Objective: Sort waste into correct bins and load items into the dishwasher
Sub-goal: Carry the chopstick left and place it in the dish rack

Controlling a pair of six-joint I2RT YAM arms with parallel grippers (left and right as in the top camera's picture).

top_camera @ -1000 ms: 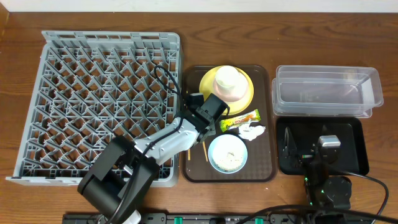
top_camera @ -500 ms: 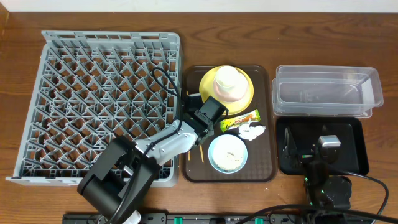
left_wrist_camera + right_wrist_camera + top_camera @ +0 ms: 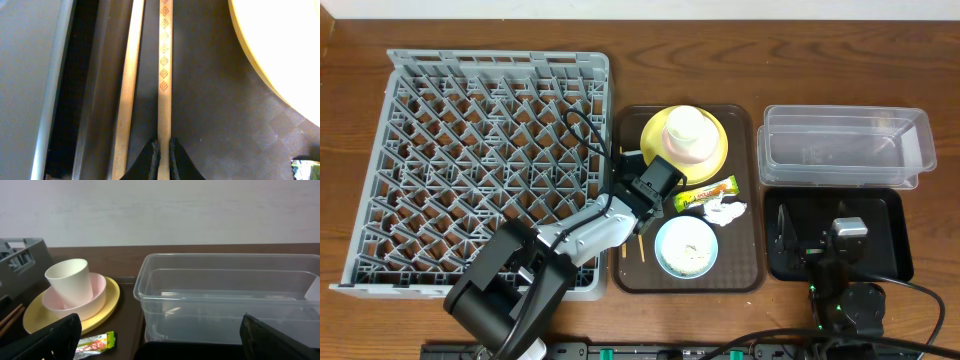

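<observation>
My left gripper (image 3: 638, 192) (image 3: 164, 155) is shut on one wooden chopstick (image 3: 164, 75), low over the left side of the brown tray. The second chopstick (image 3: 128, 85) lies beside it along the tray's rim. Their near ends show in the overhead view (image 3: 641, 245). The yellow plate (image 3: 716, 128) carries a pink bowl (image 3: 705, 150) with the white cup (image 3: 685, 126) in it. The light blue bowl (image 3: 686, 246) holds beige scraps. The tissue (image 3: 725, 210) and snack wrapper (image 3: 707, 194) lie between them. My right gripper (image 3: 820, 240) (image 3: 160, 340) is open and empty over the black tray (image 3: 890, 235).
The grey dish rack (image 3: 480, 160) fills the left of the table, its edge close to my left arm. The clear tub (image 3: 845, 145) (image 3: 230, 300) stands behind the black tray. The brown serving tray (image 3: 745, 270) sits between rack and bins.
The near end of the held chopstick has swung slightly left. The right arm has not moved.
</observation>
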